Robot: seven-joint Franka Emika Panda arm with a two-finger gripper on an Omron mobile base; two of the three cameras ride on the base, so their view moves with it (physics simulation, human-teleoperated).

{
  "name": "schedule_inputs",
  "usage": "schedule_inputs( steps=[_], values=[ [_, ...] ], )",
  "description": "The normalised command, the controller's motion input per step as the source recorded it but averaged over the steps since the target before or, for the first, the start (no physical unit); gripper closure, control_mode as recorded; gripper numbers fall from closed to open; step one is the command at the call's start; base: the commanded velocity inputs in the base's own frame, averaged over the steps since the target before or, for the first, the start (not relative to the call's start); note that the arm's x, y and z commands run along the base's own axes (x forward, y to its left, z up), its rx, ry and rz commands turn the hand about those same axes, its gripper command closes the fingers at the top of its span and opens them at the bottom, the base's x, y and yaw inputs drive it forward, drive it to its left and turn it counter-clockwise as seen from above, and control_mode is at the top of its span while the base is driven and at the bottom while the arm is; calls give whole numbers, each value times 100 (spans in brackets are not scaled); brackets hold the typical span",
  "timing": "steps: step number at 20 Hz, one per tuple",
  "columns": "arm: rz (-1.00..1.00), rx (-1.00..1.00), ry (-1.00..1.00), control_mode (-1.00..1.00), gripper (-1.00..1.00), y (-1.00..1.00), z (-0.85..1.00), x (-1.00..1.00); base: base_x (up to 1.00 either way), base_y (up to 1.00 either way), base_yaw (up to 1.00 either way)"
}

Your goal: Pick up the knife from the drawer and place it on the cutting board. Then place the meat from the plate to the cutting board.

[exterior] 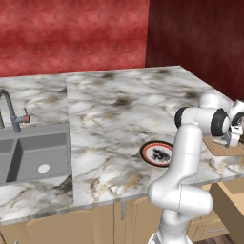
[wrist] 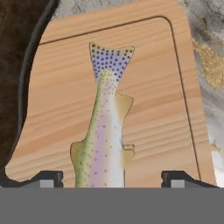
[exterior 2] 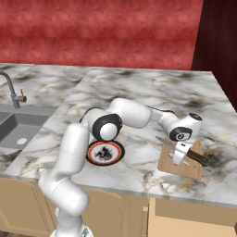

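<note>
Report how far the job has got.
Done: the slim dark knife lies on the light wooden cutting board. In hand: the open gripper straddles the spotted fish-shaped meat lying on that board. Left: only lifting clear; the round red-ringed plate shows a dark central blotch, unclear what.

Knife (exterior 2: 194,156) on cutting board (exterior 2: 172,165); plate (exterior 2: 105,152) left of board.

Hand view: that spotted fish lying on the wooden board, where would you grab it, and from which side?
Take the fish around the thick middle of its body, coming straight down from above. It lies flat on the board, so nothing can slide under it. The body is long and narrow, so jaws closing across its width should fit. The tail end thins out and fans, which would probably give a poorer hold.
</note>
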Motion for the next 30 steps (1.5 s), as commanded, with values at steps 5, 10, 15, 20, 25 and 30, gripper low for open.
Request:
schedule_inputs(
  steps=[5,10,15,20,25,30],
  values=[
    [-9,-2,0,-100,-100,3,48,-34,0,0,0],
    [-9,-2,0,-100,-100,4,50,-44,0,0,0],
    [-6,-2,-1,-100,-100,13,36,-81,0,0,0],
    [0,-11,-1,-100,-100,55,12,-84,0,0,0],
    [0,-17,0,-100,-100,73,3,-66,0,0,0],
    [1,-15,0,-100,-100,56,1,-49,0,0,0]
  ],
)
